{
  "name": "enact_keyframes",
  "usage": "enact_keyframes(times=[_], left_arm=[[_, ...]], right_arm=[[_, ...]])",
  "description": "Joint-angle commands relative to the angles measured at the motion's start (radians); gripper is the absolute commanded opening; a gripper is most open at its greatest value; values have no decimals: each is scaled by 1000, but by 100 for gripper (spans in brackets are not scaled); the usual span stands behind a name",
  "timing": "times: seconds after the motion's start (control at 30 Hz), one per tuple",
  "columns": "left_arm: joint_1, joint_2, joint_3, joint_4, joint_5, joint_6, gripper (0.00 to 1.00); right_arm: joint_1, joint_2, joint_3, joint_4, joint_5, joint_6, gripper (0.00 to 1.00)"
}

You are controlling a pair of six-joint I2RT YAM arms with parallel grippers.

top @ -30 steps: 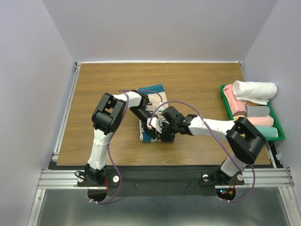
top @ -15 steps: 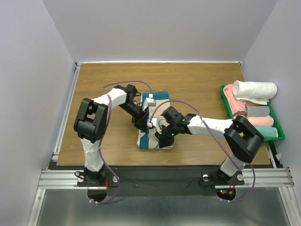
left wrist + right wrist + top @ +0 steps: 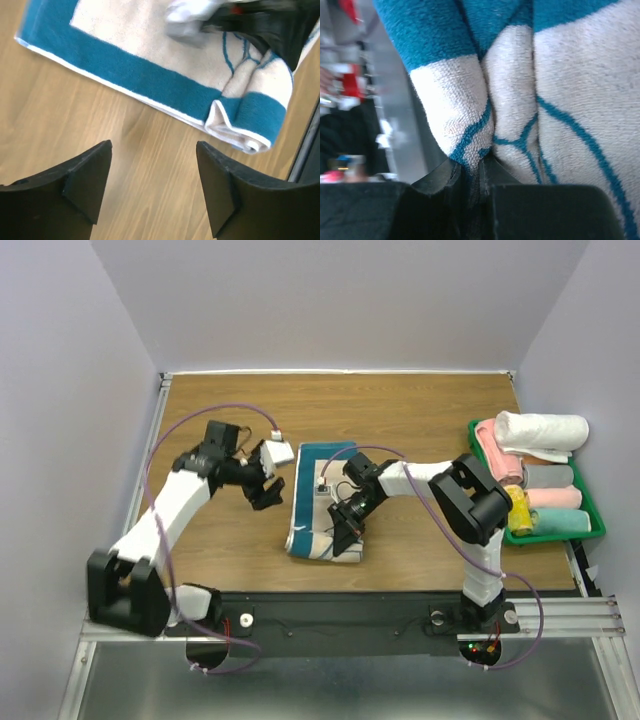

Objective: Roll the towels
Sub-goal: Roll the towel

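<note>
Terry cloth, cream in the middle with a broad teal band round it, lies on the wooden counter (image 3: 420, 420): this towel (image 3: 308, 502) sits near the centre, its long side running from 12 to 6 o'clock in the top view. Its 6 o'clock end is rolled up into a short bundle, and the rest is flat.

From above, the right arm (image 3: 405, 478) reaches in from 3 o'clock and its jaws sit low on the rolled end, but that view does not show whether they grip. The right wrist view does. The jaws are clamped on a pinched fold of cream pile with thin teal outline strokes, and the cloth fills the middle and right of the picture.

The left arm (image 3: 170, 505) stretches out at 9 o'clock of the towel, its jaws over bare wood just beside the long edge. The left wrist view shows them wide apart with nothing between them. It also shows a thin pale hem outside the teal band and the spiral at the end of the roll, which is too small to make out from above.

At the counter's 3 o'clock edge stands a green tray (image 3: 560, 536) holding rolled towels (image 3: 540, 430) in white, pink and grey. Neither wrist view shows it.
</note>
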Motion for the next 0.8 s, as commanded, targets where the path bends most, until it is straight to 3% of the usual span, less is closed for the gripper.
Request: enact_keyframes(times=[0.0,0.07,0.1,0.23,0.27,0.47,0.6,0.77], left_arm=[[-210,-255,-152,137,-228,41,80],[-325,-387,-262,189,-357,50,81],[-454,-448,-296,207,-396,38,82],[-715,-475,-416,298,-594,23,85],[-749,-462,-440,316,-659,16,91],[-883,-346,-447,448,-736,10,94],[-907,-225,-444,551,-851,1,93],[-924,-157,-465,582,-857,10,75]], right_arm=[[-22,103,38,-84,-67,53,1],[-37,157,72,-104,-94,59,1],[-40,172,81,-110,-107,59,0],[-49,234,125,-143,-114,56,1],[-49,250,138,-153,-111,53,1],[-56,289,178,-202,-109,40,1],[-62,313,193,-225,-109,28,1],[-92,341,207,-235,-140,47,1]])
